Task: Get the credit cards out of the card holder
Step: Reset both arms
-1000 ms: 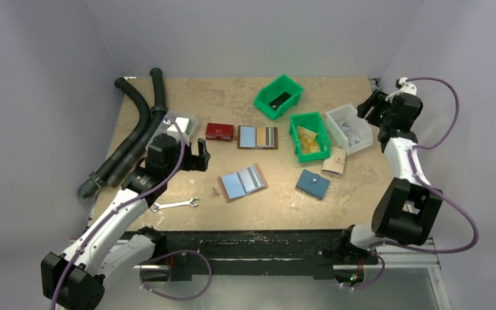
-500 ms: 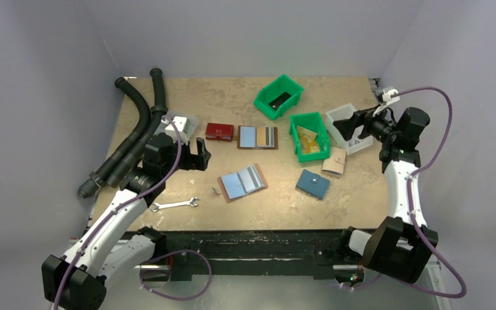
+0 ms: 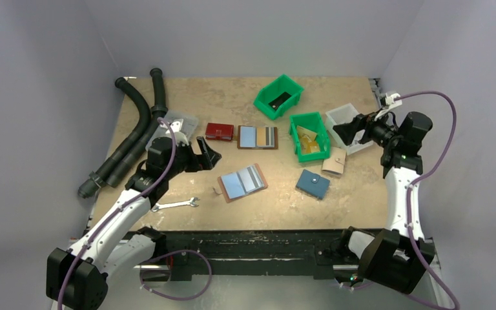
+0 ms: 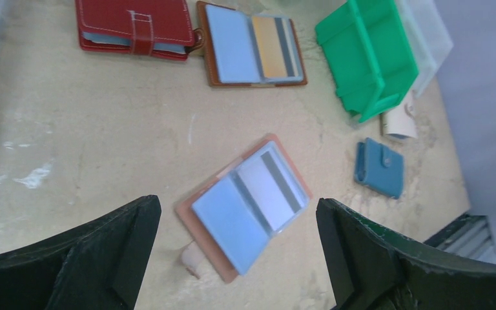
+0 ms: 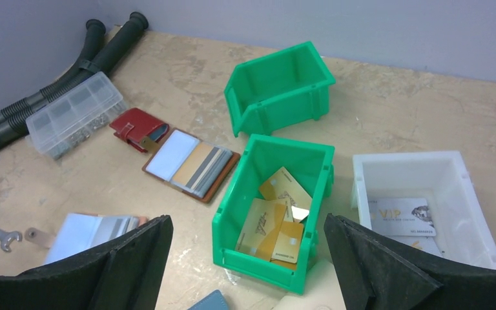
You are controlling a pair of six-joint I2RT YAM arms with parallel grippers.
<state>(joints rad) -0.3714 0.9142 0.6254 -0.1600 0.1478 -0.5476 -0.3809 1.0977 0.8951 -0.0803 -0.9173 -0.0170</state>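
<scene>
Holding check, left gripper point(image 3: 208, 152): fingers spread wide with nothing between them; it hangs over the table left of centre, apart from the near card holder.
Right gripper point(image 3: 347, 132): fingers likewise wide apart and bare; we place it at the right side, by the white bin point(image 5: 360, 194).
Near card holder point(image 4: 245, 206): pinkish brown, lying open and flat near the table's middle; the left wrist view frames it between the two fingers.
Credit cards point(image 4: 223, 223): we count two in its clear sleeves, one light blue and one pale with a grey stripe; both are seated inside.
Far card holder point(image 3: 258, 137): open and flat; we note a light blue card and a tan card with grey stripes in it; red wallet point(image 3: 219, 131) just beside it on the left.
Green bins: the nearer green bin point(image 5: 258, 266) holds yellowish cards; the far green bin point(image 5: 284, 106) holds one black card point(image 3: 278, 101).
Other items: blue pouch point(image 3: 312, 184); wrench point(image 3: 175, 205); black hoses point(image 3: 135, 129).
</scene>
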